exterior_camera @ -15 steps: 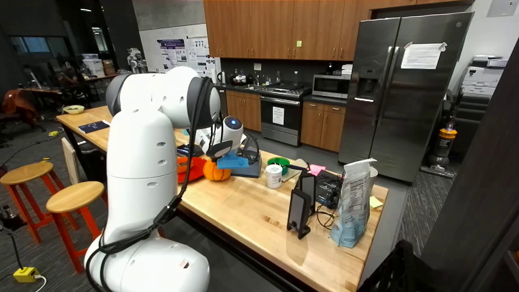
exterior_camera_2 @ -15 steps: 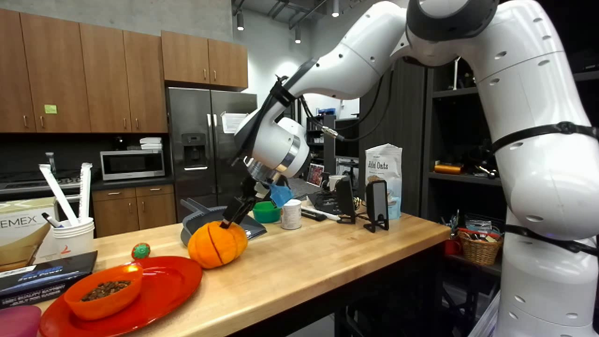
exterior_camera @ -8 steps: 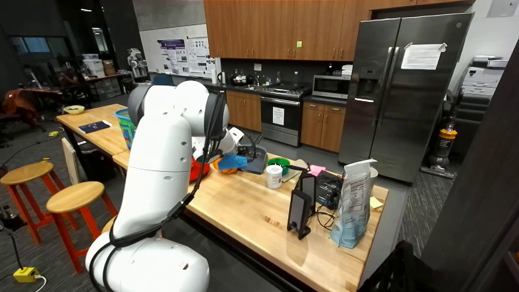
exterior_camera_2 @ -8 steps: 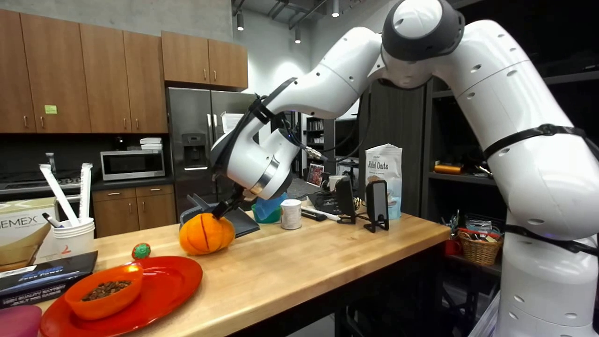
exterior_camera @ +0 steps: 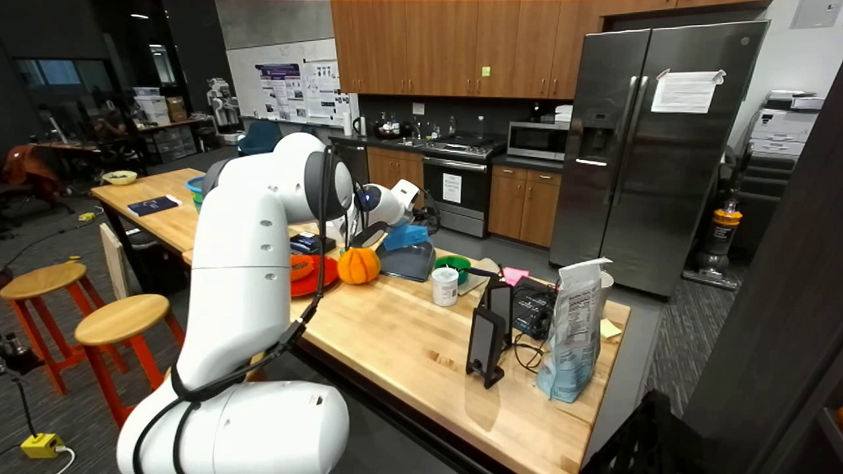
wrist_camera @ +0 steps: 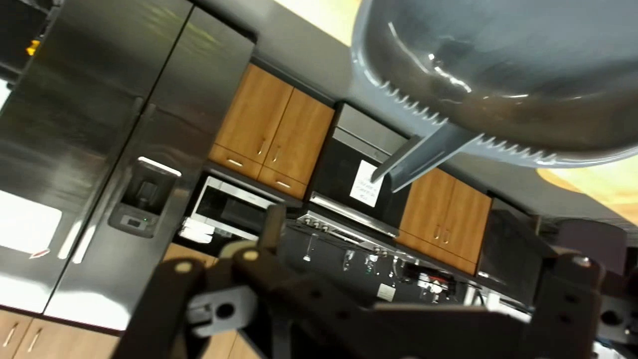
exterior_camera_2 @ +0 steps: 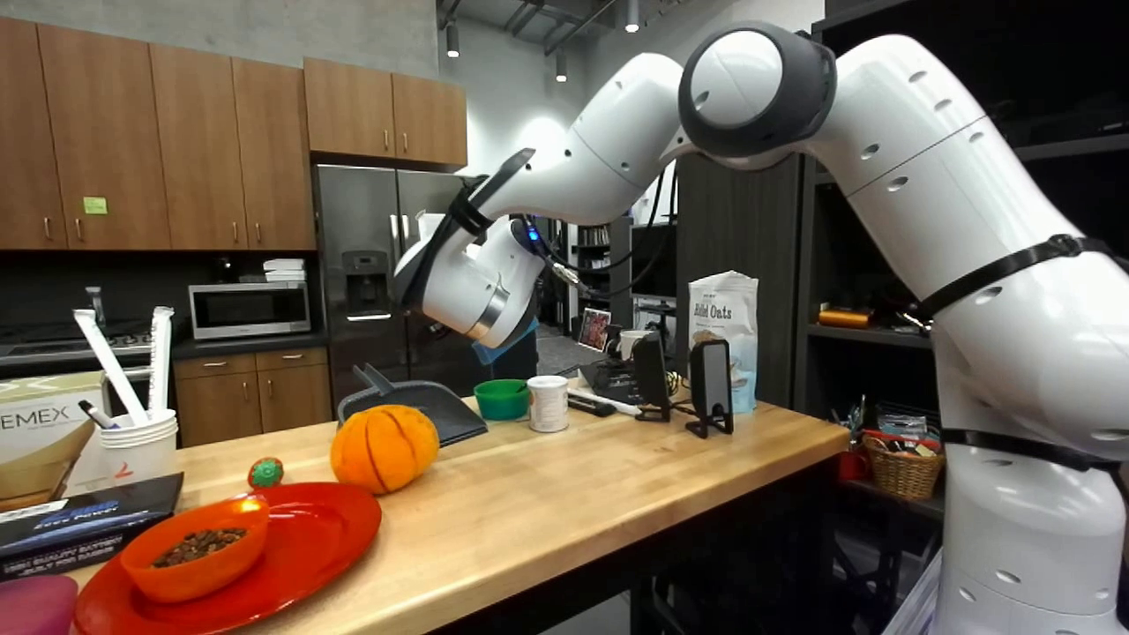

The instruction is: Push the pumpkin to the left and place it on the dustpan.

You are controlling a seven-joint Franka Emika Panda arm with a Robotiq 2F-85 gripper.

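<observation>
Claw (wrist_camera: pixel 426 242) gapes wide (pumpkin (exterior_camera_2: pixel 385 450) sits apart).

Toward the desk's (exterior_camera: pixel 408 342) right edge: 2 speakers (exterior_camera: pixel 485 345), 1 oats bag (exterior_camera: pixel 573 329); far edge: 1 dustpan (exterior_camera: pixel 409 263), 1 green bowl (exterior_camera_2: pixel 501 402); near edge: 1 red plate (exterior_camera_2: pixel 317 531); between far and near: 1 pumpkin (exterior_camera_2: pixel 385 448).

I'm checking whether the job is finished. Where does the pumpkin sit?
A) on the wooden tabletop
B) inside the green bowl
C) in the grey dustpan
A: both exterior views show the pumpkin resting on the wooden tabletop, beside the grey dustpan rather than in it.
</observation>
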